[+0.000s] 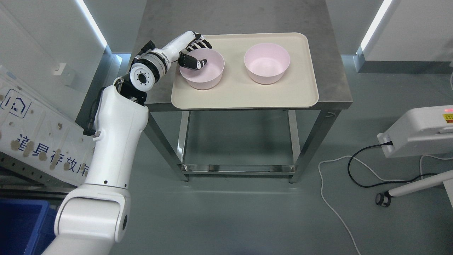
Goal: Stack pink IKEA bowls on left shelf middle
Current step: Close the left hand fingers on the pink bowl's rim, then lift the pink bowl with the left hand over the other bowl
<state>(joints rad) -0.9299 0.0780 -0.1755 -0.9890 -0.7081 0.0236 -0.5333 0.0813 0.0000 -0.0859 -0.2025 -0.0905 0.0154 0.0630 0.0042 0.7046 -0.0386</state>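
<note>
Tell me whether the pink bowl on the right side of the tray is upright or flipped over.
Upright. The right bowl shows its open mouth and empty inside, resting on the tray.

Left hand point(194, 53) — fingers curled, thumb inward

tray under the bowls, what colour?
Cream, plain with no pattern. The tray shows best in the head view, under both pink bowls.
</note>
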